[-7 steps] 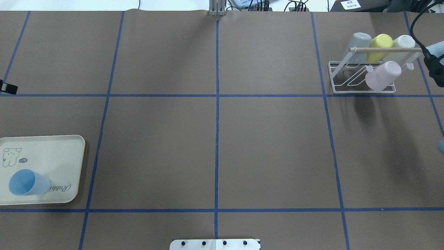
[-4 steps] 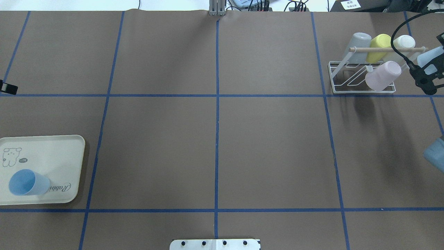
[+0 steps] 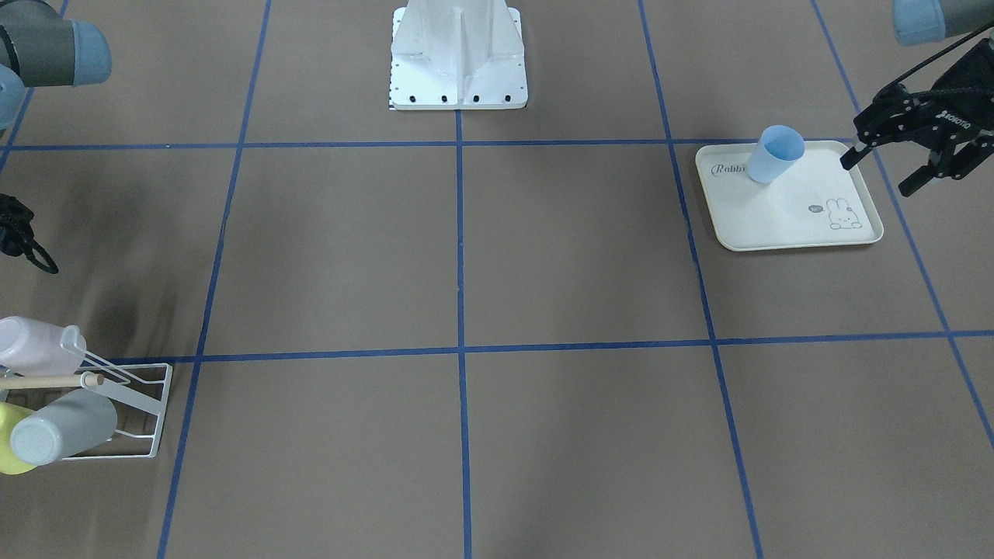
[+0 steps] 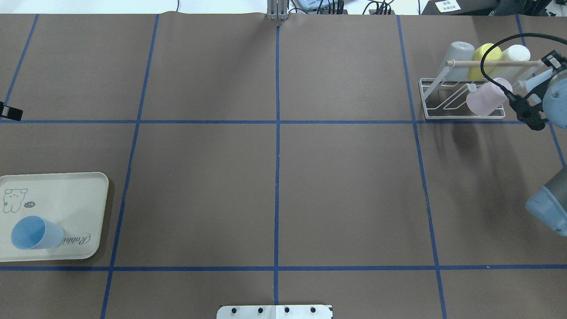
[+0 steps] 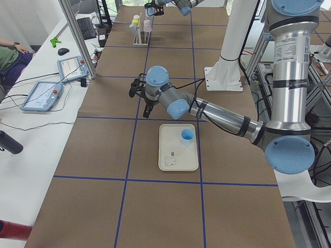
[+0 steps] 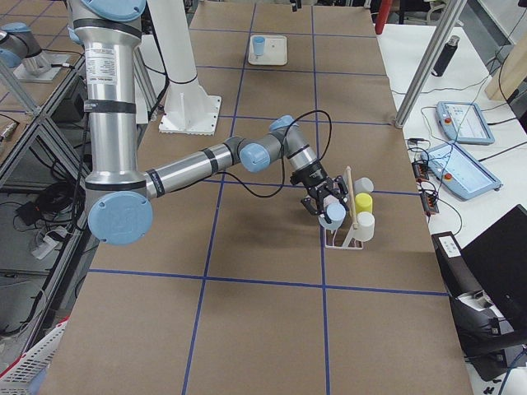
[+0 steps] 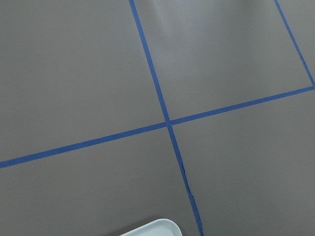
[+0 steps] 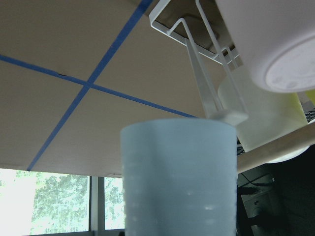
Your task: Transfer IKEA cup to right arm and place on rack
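Two blue cups in view. The pale blue cup (image 8: 179, 177) is clamped in my right gripper (image 6: 328, 204), clear of the table (image 4: 345, 195) and dead ahead of my wrist camera. My own fingers are out of that shot. The cup's far end sits right at one flat prong tab (image 8: 226, 116) of the rack (image 4: 445, 103); touching or just short, can't tell.

Around that gripper:
- The pink cup (image 4: 487, 96) hangs on a front prong just beside it, base toward my wrist camera.
- The white cup (image 4: 516, 54) is close behind the tab.
- The dowel (image 4: 491, 63) crosses just beyond the held cup.
- The yellow cup (image 4: 487, 53) and grey cup (image 4: 458, 53) sit further along the back row, away from the gripper.

My left gripper (image 3: 876, 177) has its jaws wide apart with nothing between them. It hovers just off the edge of the cream tray (image 3: 784, 225). The blue cup (image 3: 774, 155) stands mouth-up on that tray, near the gripper and not touched. The tray and rack are at opposite ends of the table, so my two grippers are well apart.
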{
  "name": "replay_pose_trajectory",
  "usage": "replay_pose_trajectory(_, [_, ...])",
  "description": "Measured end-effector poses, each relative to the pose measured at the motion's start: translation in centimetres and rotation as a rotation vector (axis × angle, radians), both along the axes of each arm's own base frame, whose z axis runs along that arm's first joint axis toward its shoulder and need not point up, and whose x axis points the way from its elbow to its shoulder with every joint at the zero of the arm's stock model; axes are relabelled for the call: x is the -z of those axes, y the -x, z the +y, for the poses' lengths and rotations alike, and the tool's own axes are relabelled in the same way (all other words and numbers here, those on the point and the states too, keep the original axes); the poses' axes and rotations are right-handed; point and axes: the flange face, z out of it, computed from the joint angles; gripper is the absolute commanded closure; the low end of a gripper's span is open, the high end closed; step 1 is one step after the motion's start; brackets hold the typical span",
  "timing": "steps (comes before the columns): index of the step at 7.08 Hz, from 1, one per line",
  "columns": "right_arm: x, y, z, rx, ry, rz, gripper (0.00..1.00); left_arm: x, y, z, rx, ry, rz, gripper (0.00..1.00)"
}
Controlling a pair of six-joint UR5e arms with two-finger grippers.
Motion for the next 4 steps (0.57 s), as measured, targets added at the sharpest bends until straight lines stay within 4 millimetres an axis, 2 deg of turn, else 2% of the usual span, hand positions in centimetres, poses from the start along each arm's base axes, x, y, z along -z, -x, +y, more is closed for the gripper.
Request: replay_pose_trajectory(4, [0.0,2.1,-1.2,0.014,-0.028,0.063,0.69,-0.1,0.0,0.0,0.0,0.002,-0.001,0.0])
